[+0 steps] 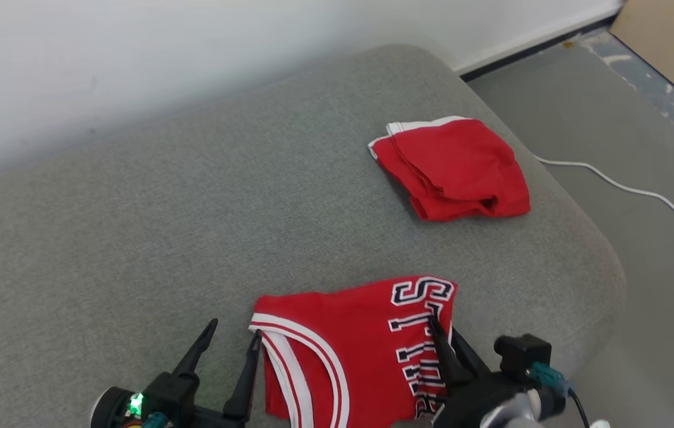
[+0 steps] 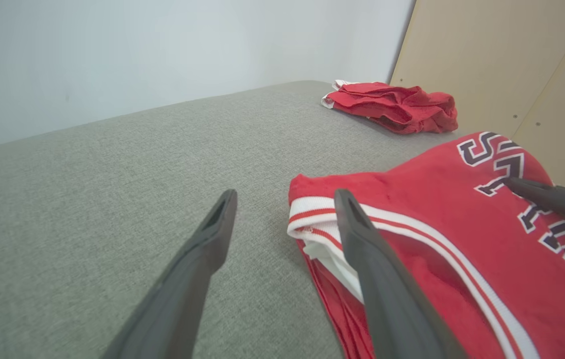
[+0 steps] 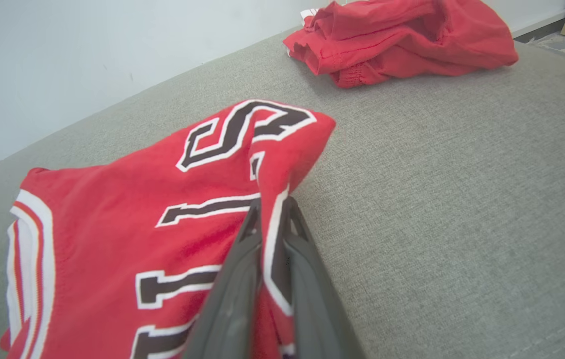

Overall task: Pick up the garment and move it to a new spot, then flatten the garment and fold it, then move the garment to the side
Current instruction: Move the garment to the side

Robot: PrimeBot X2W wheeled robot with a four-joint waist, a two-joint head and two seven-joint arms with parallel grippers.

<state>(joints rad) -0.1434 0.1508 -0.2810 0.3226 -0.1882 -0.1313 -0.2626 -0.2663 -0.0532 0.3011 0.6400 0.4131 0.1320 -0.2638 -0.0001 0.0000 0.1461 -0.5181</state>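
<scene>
Red jersey cut off below, lettering partly behind right tool

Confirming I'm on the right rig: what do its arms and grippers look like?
Each gripper has two long, tapering dark fingers. The left gripper has a black base carrying a glowing green light. The right gripper has a black boxy module, a teal connector, a thin black cable and a pale wrist.

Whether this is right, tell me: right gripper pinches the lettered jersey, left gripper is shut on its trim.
Not quite: the left gripper is open, gripping nothing, per the left wrist view. The right gripper does pinch the lettered jersey.
</scene>
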